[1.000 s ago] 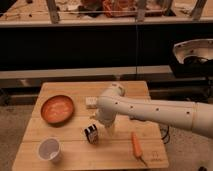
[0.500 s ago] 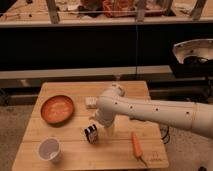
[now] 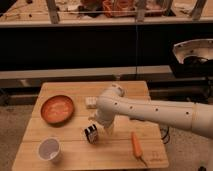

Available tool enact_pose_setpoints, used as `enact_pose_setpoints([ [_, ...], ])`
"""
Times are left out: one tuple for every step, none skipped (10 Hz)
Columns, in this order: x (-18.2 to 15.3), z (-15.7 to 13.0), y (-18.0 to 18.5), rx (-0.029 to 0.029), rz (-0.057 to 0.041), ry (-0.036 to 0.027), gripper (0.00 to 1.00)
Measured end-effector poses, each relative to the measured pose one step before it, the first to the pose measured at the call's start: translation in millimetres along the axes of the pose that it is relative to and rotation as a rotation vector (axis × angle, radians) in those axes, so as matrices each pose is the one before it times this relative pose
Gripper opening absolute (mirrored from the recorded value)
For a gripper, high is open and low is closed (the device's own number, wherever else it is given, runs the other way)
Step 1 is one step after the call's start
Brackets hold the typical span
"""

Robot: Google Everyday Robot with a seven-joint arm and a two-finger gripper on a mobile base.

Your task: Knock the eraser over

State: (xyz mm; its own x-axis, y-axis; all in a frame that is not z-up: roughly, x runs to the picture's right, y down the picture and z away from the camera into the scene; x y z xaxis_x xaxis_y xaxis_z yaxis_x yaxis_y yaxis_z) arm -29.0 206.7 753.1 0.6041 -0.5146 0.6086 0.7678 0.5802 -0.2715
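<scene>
The eraser [image 3: 91, 133] is a small black block with a white patch on its face. It stands upright on the wooden table [image 3: 70, 155], left of centre near the front. My white arm reaches in from the right and bends down over the table. My gripper [image 3: 107, 128] hangs just to the right of the eraser, close beside it; I cannot tell if it touches.
An orange plate [image 3: 57, 108] lies at the table's left. A white cup [image 3: 49, 149] stands at the front left. A carrot [image 3: 137, 145] lies at the front right. A small pale object [image 3: 90, 102] sits behind the arm's elbow. A black shelf wall rises behind the table.
</scene>
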Motion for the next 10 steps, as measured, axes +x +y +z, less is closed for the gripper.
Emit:
enact_pose_setpoints([
  [-1.13, 0.32, -0.29, 0.00051, -0.00239, -0.00157, 0.68],
  [-0.97, 0.40, -0.98, 0.00205, -0.00524, -0.00327, 0.65],
  [-0.84, 0.64, 0.39, -0.00024, -0.00342, -0.00247, 0.70],
  [-0.62, -0.44, -0.90, 0.00228, -0.00254, -0.00104, 0.71],
  [-1.17, 0.56, -0.75, 0.00118, -0.00426, -0.00258, 0.68],
  [-1.64, 0.23, -0.96, 0.00080, -0.00305, -0.00175, 0.60],
  [-1.33, 0.07, -0.89, 0.00062, -0.00244, -0.00112, 0.51],
  [-1.21, -0.07, -1.25, 0.00081, -0.00298, -0.00093, 0.41],
  [-1.61, 0.45, -1.54, 0.00189, -0.00389, -0.00149, 0.29],
  [-1.54, 0.27, -1.03, 0.00149, -0.00286, -0.00019, 0.18],
])
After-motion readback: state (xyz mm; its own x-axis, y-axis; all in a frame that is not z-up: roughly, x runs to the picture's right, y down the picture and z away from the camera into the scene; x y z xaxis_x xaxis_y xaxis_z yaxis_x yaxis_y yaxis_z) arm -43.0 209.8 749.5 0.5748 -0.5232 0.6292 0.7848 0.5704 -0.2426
